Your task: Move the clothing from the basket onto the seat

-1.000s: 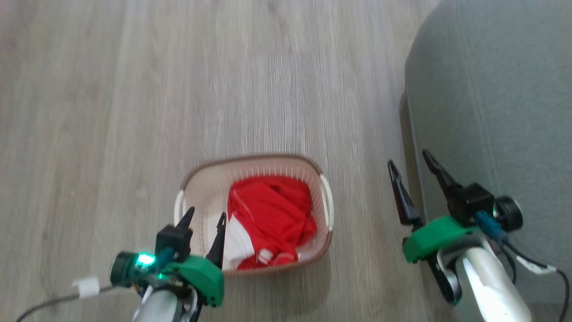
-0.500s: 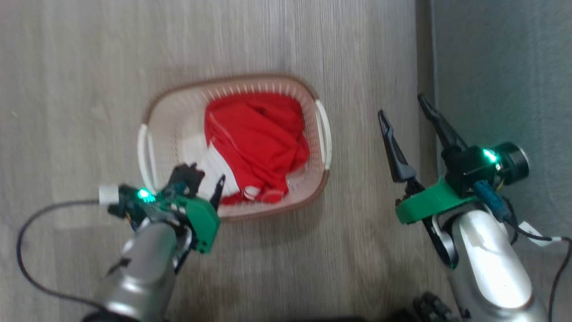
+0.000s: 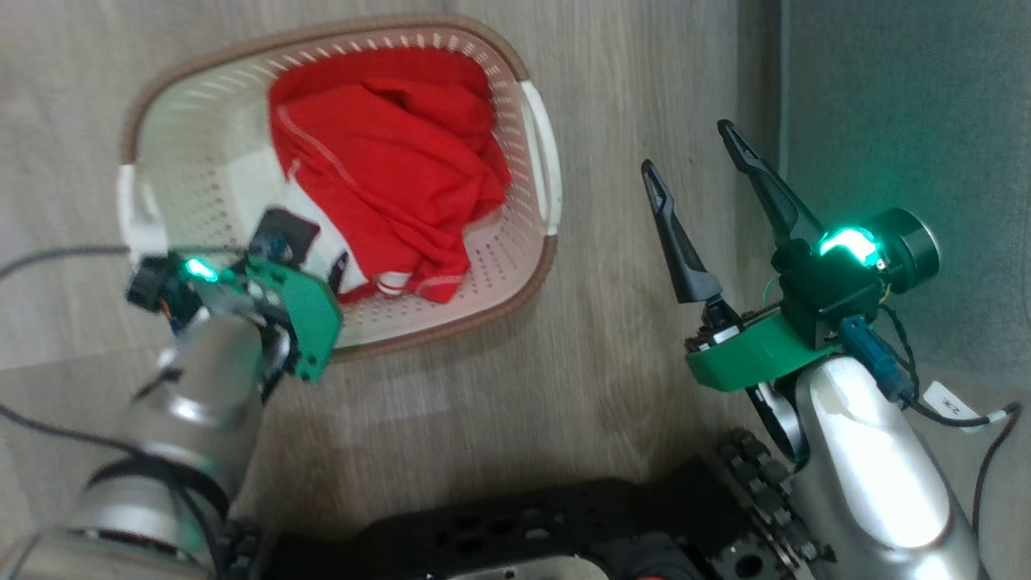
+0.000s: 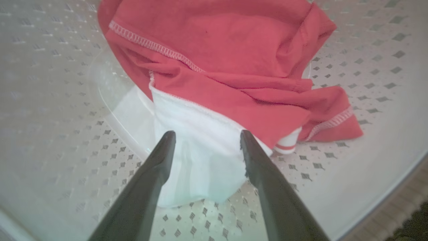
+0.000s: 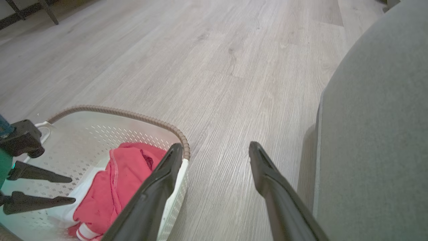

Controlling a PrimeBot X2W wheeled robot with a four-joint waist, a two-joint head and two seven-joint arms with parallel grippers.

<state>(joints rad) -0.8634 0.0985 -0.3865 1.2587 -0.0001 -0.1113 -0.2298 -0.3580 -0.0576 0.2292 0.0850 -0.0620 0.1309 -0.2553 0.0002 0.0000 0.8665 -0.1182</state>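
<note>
The cream basket [image 3: 499, 310] stands on the floor at the upper left of the head view. The red clothing [image 3: 387, 153] lies bunched in its right half, with a white panel at the near side. My left gripper [image 3: 322, 262] reaches down inside the basket. In the left wrist view its open gripper [image 4: 207, 133] straddles the white panel of the clothing [image 4: 227, 50], just above the basket floor [image 4: 50, 100]. My right gripper [image 3: 685, 145] hangs open and empty over the floor, between the basket and the grey-green seat [image 3: 902, 121].
Pale wood floor [image 3: 612, 338] lies all round the basket. My black wheeled base [image 3: 523, 524] fills the bottom edge. A cable [image 3: 48, 256] trails left from the left wrist. The right wrist view has the seat [image 5: 378, 117] at its right and dark furniture legs [image 5: 30, 10] far off.
The head camera has tilted down, so the basket sits higher and further left in its view. My left gripper has dropped into the basket over the white panel. The right gripper stays open.
</note>
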